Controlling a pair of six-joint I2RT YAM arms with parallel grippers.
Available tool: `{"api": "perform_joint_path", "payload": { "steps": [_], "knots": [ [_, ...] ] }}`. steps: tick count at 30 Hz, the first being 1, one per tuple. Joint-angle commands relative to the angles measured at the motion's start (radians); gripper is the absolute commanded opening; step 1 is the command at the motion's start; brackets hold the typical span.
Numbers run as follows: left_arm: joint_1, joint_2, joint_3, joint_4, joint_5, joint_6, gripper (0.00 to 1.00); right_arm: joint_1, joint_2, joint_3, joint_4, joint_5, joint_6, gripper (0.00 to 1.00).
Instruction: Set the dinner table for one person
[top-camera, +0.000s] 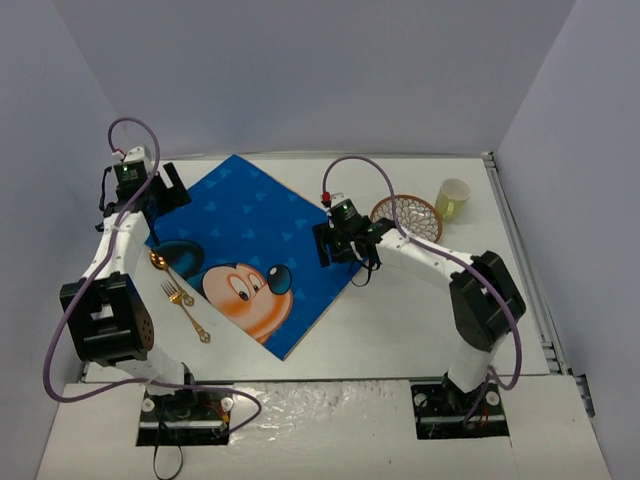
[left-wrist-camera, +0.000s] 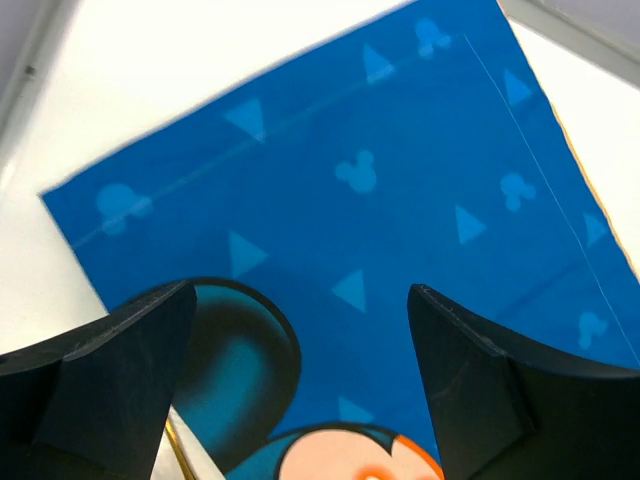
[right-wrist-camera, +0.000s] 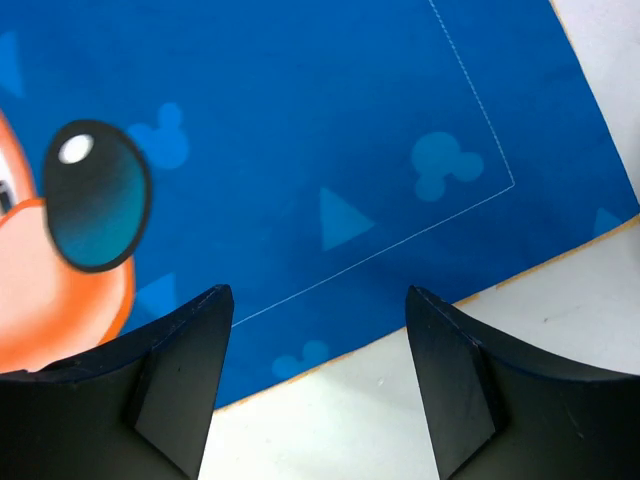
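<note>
L tool (left-wrist-camera: 300, 325) jaws apart; R tool (right-wrist-camera: 318, 325) same; both angled down.

Surface (top-camera: 420, 320): white, smooth, matt, with a thin metal edge strip, dull grey. Placemat (left-wrist-camera: 400, 170): blue printed cloth, matt, a fine stitched seam near its border and an orange backing showing along the edge. Fork (top-camera: 180, 300) and spoon (top-camera: 160, 262): gold-coloured metal, polished, catching light. Dish (top-camera: 385, 208): brownish rim with an openwork lattice inside, material unclear. Cup (top-camera: 452, 198): pale yellow, smooth, faint sheen. Left end effector (left-wrist-camera: 300, 380) and right end effector (right-wrist-camera: 318, 380): black plastic, matt, slightly grainy faces. Cables (top-camera: 60, 330): purple sheath, smooth.
</note>
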Motion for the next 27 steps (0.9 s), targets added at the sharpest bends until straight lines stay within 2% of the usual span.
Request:
{"api": "perform_joint_path", "payload": {
  "steps": [1, 7, 14, 21, 27],
  "knots": [
    [-0.117, 0.011, -0.015, 0.020, -0.029, 0.004, 0.84, -0.021, 0.066, 0.032, 0.105, 0.024, -0.030, 0.66],
    [-0.237, 0.125, -0.038, 0.063, -0.054, -0.042, 0.84, -0.044, 0.137, -0.014, 0.202, 0.031, -0.012, 0.65],
    [-0.379, 0.254, -0.048, 0.071, -0.120, -0.077, 0.84, -0.084, 0.121, -0.137, 0.263, 0.052, 0.037, 0.64],
    [-0.451, 0.323, -0.071, 0.090, -0.117, -0.166, 0.84, -0.125, 0.078, -0.221, 0.267, 0.071, 0.059, 0.64],
    [-0.495, 0.349, -0.063, 0.093, -0.135, -0.178, 0.84, -0.156, 0.027, -0.272, 0.266, 0.073, 0.059, 0.64]
  ]
}}
